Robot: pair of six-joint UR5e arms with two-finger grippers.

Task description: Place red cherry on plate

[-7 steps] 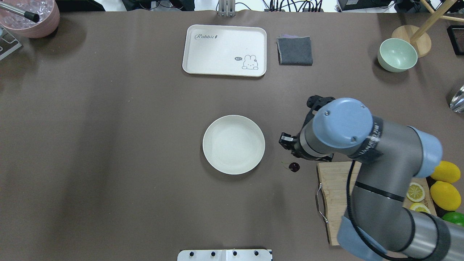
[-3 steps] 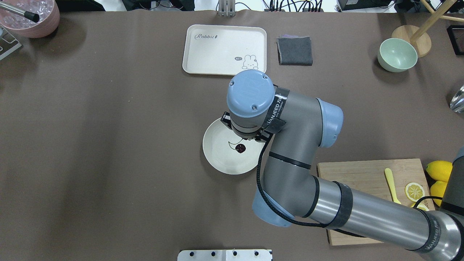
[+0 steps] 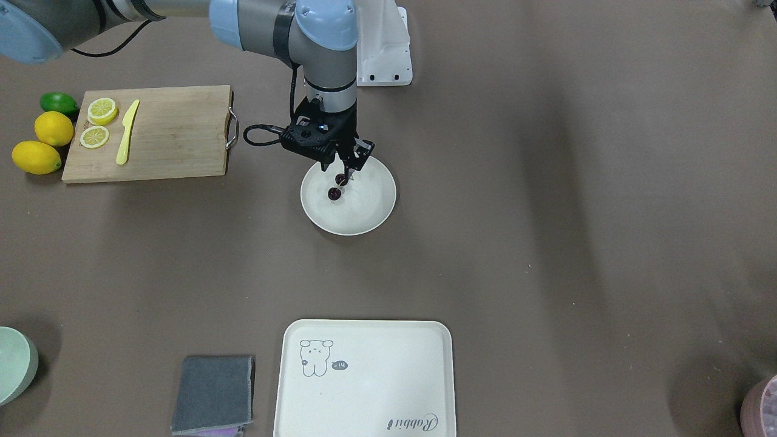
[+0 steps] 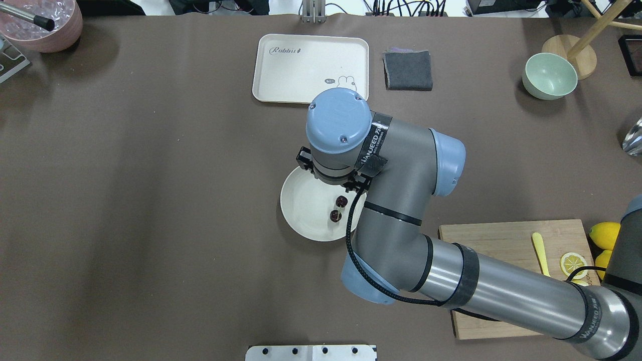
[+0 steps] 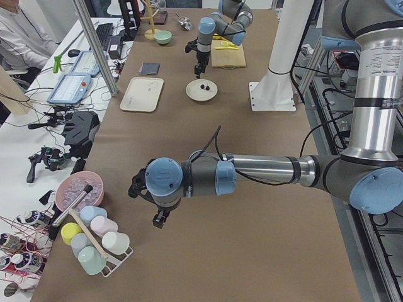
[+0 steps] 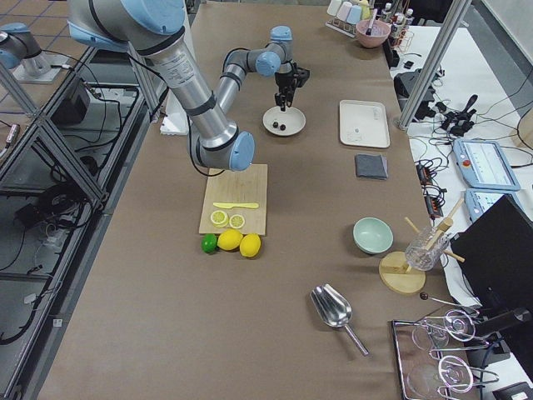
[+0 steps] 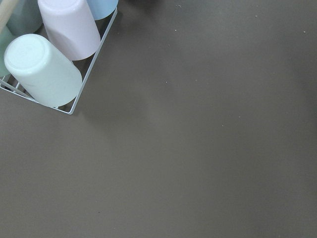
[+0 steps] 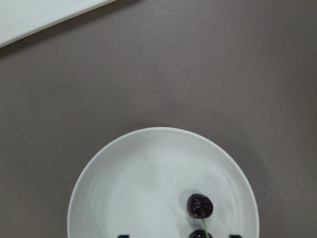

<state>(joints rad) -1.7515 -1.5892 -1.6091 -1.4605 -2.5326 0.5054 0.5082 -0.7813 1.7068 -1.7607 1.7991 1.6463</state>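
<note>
The red cherry (image 3: 333,193), a pair of tiny dark glossy cherries on thin stems, lies inside the round off-white plate (image 3: 367,212). The overhead view shows the cherry (image 4: 335,215) on the plate (image 4: 303,213) just clear of the arm. My right gripper (image 3: 339,173) hangs directly above it, open, one cherry close under the fingertips. In the right wrist view the cherry (image 8: 199,205) rests on the plate (image 8: 133,198) between two spread fingertips (image 8: 123,236). My left gripper (image 5: 157,217) hovers far off at the table's other end; I cannot tell whether it is open or shut.
A wooden cutting board (image 3: 176,133) with lemon slices and a yellow knife (image 3: 127,130) sits beside whole lemons (image 3: 36,156). A cream tray (image 3: 364,376), grey cloth (image 3: 212,394) and green bowl (image 3: 12,364) line the far side. A cup rack (image 7: 44,64) stands by the left gripper.
The cherry lay on the table right of the plate, then hung from my right gripper over the plate. Now it rests in the plate with the fingers apart.
</note>
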